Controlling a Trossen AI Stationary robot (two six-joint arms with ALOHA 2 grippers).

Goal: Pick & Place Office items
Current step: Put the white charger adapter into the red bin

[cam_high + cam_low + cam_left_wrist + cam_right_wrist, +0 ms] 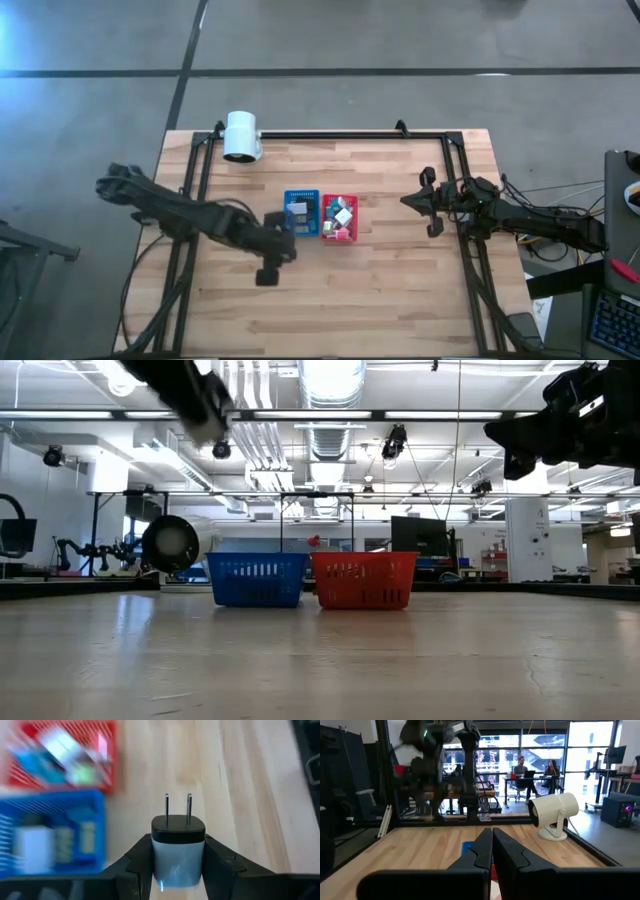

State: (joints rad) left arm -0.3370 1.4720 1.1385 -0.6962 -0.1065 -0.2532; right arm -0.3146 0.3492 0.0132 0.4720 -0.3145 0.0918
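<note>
My left gripper [178,870] is shut on a small wall-plug adapter [178,851], which has a pale body, a black end face and two metal prongs. In the high view this gripper [285,250] hangs above the table just near-left of the blue tray [301,212]. The red tray [339,218] stands beside the blue one, and both hold several small office items. My right gripper [491,845] is shut on nothing and waits over the table's right side [410,200], pointing level toward the trays. My left gripper pinches the adapter's pale body by two opposite sides [159,857] between its two fingers. The fingers slant down from the table's left. The black end face [178,826] and the prongs [177,809] point away from the gripper, out past the fingertips. The adapter is lifted clear of the table.
A big white cylinder [241,135] stands at the table's far left, and shows in the right wrist view [555,811]. A dark frame [330,133] runs along the far and side edges. Bare wood [340,300] lies near of the trays. People sit in the room beyond.
</note>
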